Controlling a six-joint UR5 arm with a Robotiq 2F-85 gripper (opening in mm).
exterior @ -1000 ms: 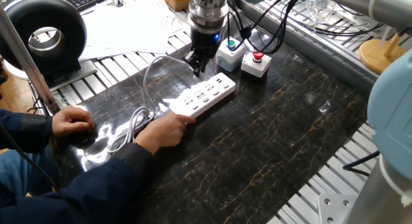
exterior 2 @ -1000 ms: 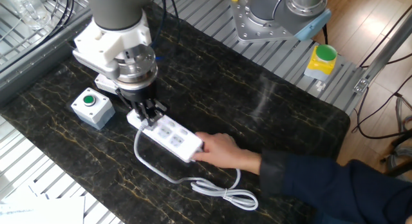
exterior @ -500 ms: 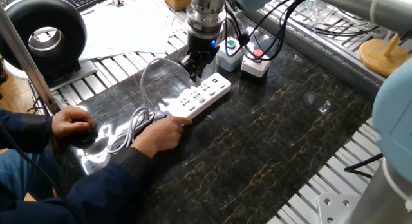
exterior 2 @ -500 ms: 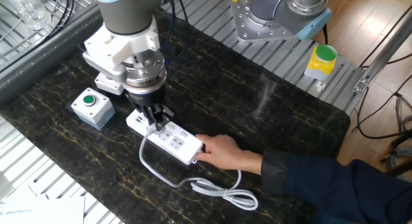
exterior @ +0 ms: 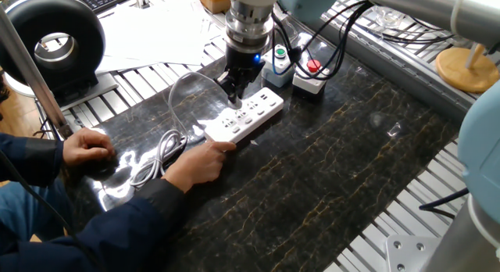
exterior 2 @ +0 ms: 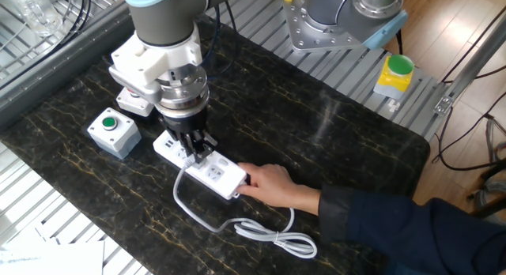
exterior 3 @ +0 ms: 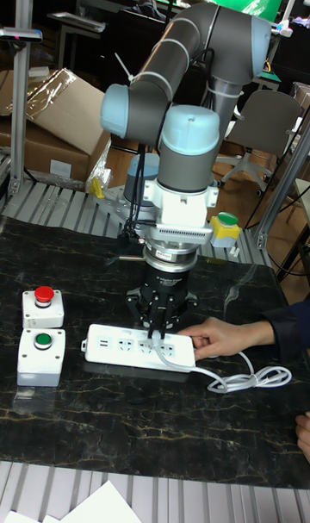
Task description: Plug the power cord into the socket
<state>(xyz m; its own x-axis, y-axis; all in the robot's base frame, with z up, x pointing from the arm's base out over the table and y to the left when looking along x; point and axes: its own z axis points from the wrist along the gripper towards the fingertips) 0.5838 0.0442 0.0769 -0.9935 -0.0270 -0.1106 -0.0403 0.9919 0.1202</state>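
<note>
The socket (exterior: 251, 116) (exterior 2: 225, 176) (exterior 3: 108, 347) is a long white power strip lying on the dark marble table. My gripper (exterior: 233, 93) (exterior 2: 198, 152) (exterior 3: 161, 339) points straight down over the strip's middle outlets, shut on the small white plug of the power cord. The fingers hide the plug, so I cannot tell whether its pins are in an outlet. The power cord (exterior: 160, 151) (exterior 2: 269, 231) (exterior 3: 245, 376) arcs away from the gripper and ends in loose coils on the table.
A person's hand (exterior: 201, 160) (exterior 2: 269, 184) (exterior 3: 217, 337) steadies the strip's near end; the other hand (exterior: 87, 147) rests by the coils. Button boxes, one green (exterior: 279, 59) (exterior 2: 113, 129) (exterior 3: 42, 352) and one red (exterior: 311, 73) (exterior 3: 43, 306), stand beside the strip's far end.
My gripper has moved along the strip towards the person's hand and come lower, carrying the plug. The cord's arc followed it. The strip has shifted slightly.
</note>
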